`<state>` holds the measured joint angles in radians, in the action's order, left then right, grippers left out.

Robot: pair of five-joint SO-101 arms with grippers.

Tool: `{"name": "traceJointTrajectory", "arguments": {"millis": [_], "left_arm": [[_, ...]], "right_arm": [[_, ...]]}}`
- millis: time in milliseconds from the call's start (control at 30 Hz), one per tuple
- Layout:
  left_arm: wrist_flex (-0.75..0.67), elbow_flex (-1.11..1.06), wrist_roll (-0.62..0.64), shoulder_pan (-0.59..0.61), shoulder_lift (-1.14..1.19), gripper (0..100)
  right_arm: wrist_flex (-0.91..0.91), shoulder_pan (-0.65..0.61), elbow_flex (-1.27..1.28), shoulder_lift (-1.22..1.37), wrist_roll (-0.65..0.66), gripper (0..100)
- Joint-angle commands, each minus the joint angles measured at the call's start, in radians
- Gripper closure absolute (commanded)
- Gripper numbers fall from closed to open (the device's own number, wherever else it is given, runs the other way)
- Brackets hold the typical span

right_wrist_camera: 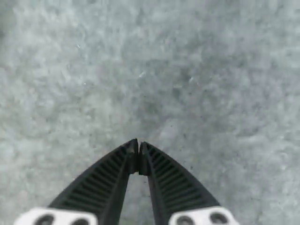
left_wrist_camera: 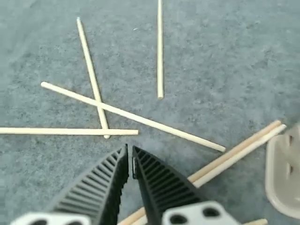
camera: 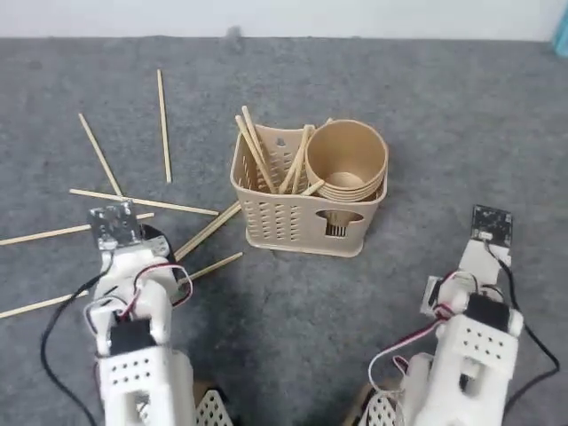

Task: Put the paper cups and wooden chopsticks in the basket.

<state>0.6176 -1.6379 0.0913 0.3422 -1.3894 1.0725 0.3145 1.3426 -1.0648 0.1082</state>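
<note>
A beige slotted basket (camera: 297, 217) stands mid-table. It holds stacked paper cups (camera: 347, 158) on its right side and a few wooden chopsticks (camera: 260, 153) on its left. Several loose chopsticks (camera: 143, 203) lie scattered on the grey carpet left of the basket. My left gripper (left_wrist_camera: 130, 152) is shut and empty. It hovers just short of two crossed chopsticks (left_wrist_camera: 100, 108), with a pair of chopsticks (left_wrist_camera: 236, 153) beside it running toward the basket corner (left_wrist_camera: 282, 178). My right gripper (right_wrist_camera: 138, 146) is shut and empty over bare carpet, right of the basket.
The left arm (camera: 133, 302) sits at the lower left and the right arm (camera: 470, 328) at the lower right. Grey carpet (camera: 444, 106) covers the table. Three chopsticks lie between the left arm and the basket.
</note>
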Motion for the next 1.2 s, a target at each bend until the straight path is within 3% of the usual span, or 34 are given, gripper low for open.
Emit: {"name": "traceJointTrajectory", "arguments": {"millis": [0,133,300,467,767,833,1000,1167], "left_arm": [[0.12,-0.053,-0.009,-0.026,-0.287,99],[0.305,-0.045,-0.012,-0.055,-0.454,99],[0.287,-0.047,-0.098,-0.124,-0.411,99],[0.284,-0.047,-0.095,-0.129,-0.411,99],[0.284,-0.044,-0.094,-0.12,-0.411,99],[0.284,-0.038,-0.078,-0.069,-0.411,98],[0.29,0.044,0.1,0.164,-0.405,87],[0.311,0.054,0.077,0.427,-0.404,85]], "right_arm": [[-0.005,-0.012,0.032,-0.124,0.017,99.2],[-0.005,-0.013,0.097,-0.263,0.02,99.2],[-0.004,-0.039,0.176,-0.421,0.021,99.2],[0.05,-0.131,0.227,-0.55,0.021,99.2],[0.068,-0.143,0.265,-0.653,0.021,99.2],[0.068,-0.143,0.265,-0.647,0.021,99.2],[0.068,-0.143,0.272,-0.647,0.021,99.2],[0.068,-0.143,0.273,-0.647,0.021,99.2]]}}
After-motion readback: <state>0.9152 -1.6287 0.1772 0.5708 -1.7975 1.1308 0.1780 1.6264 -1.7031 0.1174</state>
